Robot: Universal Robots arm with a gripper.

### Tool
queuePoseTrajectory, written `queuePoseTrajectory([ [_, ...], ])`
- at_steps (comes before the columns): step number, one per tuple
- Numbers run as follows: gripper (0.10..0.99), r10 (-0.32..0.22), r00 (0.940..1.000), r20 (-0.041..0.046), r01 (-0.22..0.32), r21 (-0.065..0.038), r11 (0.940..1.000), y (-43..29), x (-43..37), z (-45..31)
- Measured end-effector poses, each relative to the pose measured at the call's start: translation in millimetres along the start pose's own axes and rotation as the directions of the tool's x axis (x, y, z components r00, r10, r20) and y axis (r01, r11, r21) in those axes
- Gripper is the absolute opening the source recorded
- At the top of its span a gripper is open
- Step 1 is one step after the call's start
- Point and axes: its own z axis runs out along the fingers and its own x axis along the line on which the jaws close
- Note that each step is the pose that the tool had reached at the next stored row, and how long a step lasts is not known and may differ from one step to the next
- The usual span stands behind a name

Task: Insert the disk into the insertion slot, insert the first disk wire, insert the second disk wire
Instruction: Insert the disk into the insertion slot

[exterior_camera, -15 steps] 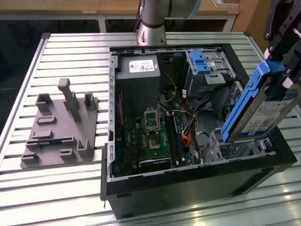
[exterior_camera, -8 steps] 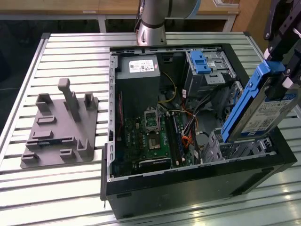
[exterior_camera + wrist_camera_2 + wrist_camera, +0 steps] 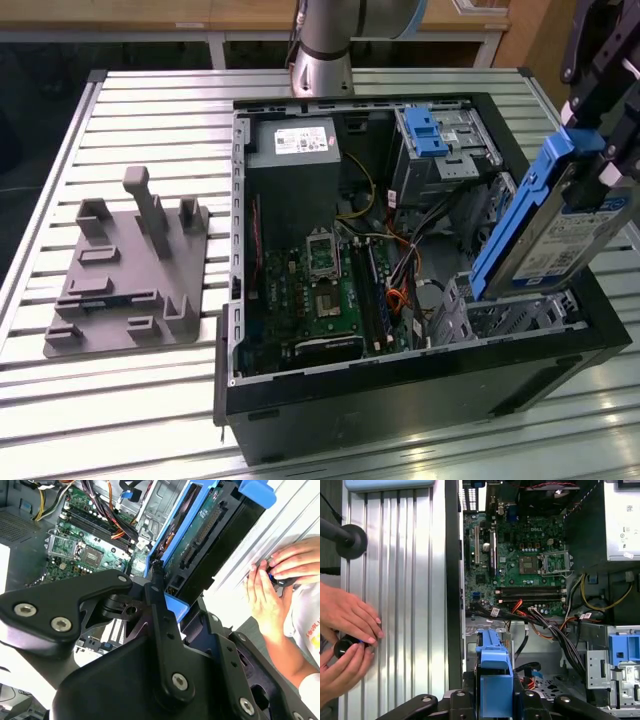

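Observation:
My gripper (image 3: 592,160) is shut on the disk (image 3: 565,235), a silver drive with a white label in a bright blue carrier frame (image 3: 515,215). It hangs steeply tilted, its lower end just above the insertion slot (image 3: 505,318), the low grey perforated cage at the case's near corner on the exterior view's right. In both wrist views my black fingers (image 3: 156,587) clamp the blue frame (image 3: 495,672). Black and orange cables (image 3: 400,270) lie loose beside the cage; I cannot tell which are the disk wires.
The open black computer case (image 3: 400,400) lies on a slatted metal table (image 3: 150,100). A taller metal bay with a blue latch (image 3: 428,130) sits at its back. A grey fixture plate (image 3: 125,275) is on the exterior view's left. A person's hands (image 3: 345,630) rest on the table beside the case.

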Motion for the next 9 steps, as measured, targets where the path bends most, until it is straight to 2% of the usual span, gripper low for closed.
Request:
queuePoseTrajectory([
  [3,0.365,-0.001,0.9999,0.0131,0.001,0.0,1.0,0.0,0.1,0.0],
  [9,0.365,-0.004,0.9987,0.0499,0.004,-0.001,1.0,0.0,0.4,0.0],
])
